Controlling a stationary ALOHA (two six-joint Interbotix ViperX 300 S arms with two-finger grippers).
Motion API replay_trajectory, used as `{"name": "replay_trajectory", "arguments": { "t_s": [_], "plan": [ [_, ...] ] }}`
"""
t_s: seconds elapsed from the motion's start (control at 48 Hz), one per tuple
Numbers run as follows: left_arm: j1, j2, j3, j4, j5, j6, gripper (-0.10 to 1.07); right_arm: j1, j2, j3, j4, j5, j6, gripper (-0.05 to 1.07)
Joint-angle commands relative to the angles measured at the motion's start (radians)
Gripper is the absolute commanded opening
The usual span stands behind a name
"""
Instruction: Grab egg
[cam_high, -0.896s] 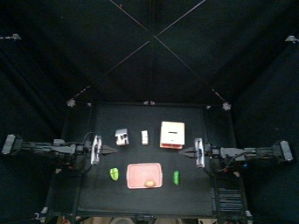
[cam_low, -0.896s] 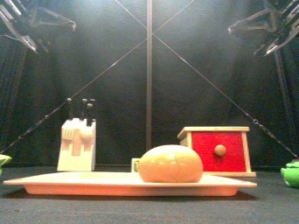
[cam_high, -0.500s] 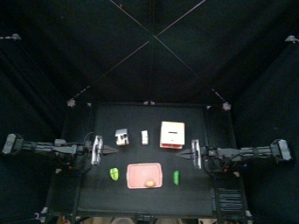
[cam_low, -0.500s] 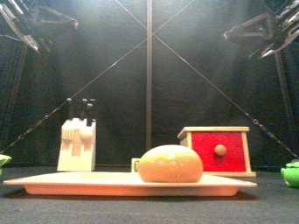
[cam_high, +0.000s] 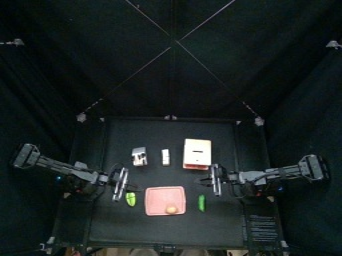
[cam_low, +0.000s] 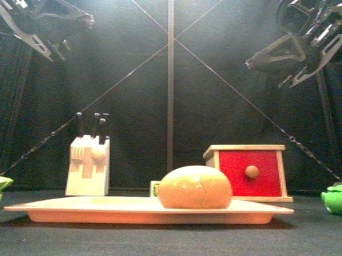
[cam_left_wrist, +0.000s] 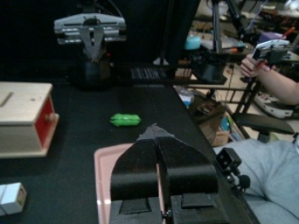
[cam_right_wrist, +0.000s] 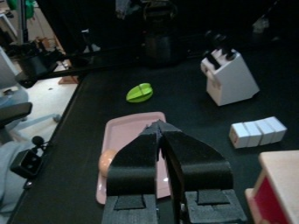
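Note:
The egg is a rounded yellowish-orange blob lying on the pink tray near the table's front. My left gripper hovers just left of the tray with its jaws pressed together and empty. My right gripper hovers just right of it, also shut and empty. Both hang high above the table in the front view. In both wrist views the tray lies under the jaws and the egg is hidden only in the left one.
A green piece lies left of the tray and another green piece right of it. Behind stand a white knife block, a small white block and a wooden box with a red front. A person sits at the table's front.
Both arms have swung inward from the table's sides, bringing their grippers close to the tray's left and right edges. The egg and tray have not moved.

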Motion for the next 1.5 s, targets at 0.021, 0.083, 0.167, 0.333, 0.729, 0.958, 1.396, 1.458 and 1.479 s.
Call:
{"name": "replay_trajectory", "arguments": {
  "t_s": [0.021, 0.083, 0.167, 0.333, 0.729, 0.958, 1.396, 1.458, 1.479],
  "plan": [
    [-0.025, 0.063, -0.074, -0.025, 0.037, 0.0, -0.03, 0.025, 0.029, -0.032, 0.008, -0.009, 0.008, 0.01],
    [-0.037, 0.097, -0.112, -0.054, 0.109, 0.0, -0.03, 0.026, 0.04, -0.032, 0.012, -0.009, 0.008, 0.01],
    [-0.041, 0.132, -0.163, -0.092, 0.215, 0.0, -0.03, 0.026, 0.048, -0.032, 0.031, -0.009, 0.008, 0.01],
    [-0.043, 0.219, -0.258, -0.135, 0.37, 0.0, -0.03, 0.021, 0.041, -0.029, 0.048, -0.009, 0.006, 0.01],
    [-0.043, 0.468, -0.368, -0.14, 0.318, 0.0, -0.01, -0.025, 0.009, -0.014, 0.018, -0.031, -0.002, 0.01],
    [-0.054, 0.545, -0.408, -0.141, 0.304, 0.002, 0.21, -0.026, 0.011, 0.023, -0.014, -0.054, 0.002, 0.01],
    [-0.064, 0.703, -0.497, -0.161, 0.275, 0.0, 0.94, -0.031, 0.009, 0.043, -0.038, -0.054, 0.003, 0.01],
    [-0.064, 0.727, -0.511, -0.169, 0.275, 0.0, 1.0, -0.035, 0.008, 0.046, -0.038, -0.054, 0.003, 0.01],
    [-0.064, 0.736, -0.514, -0.172, 0.275, 0.0, 1.01, -0.035, 0.008, 0.046, -0.038, -0.054, 0.003, 0.01]
  ]
}}
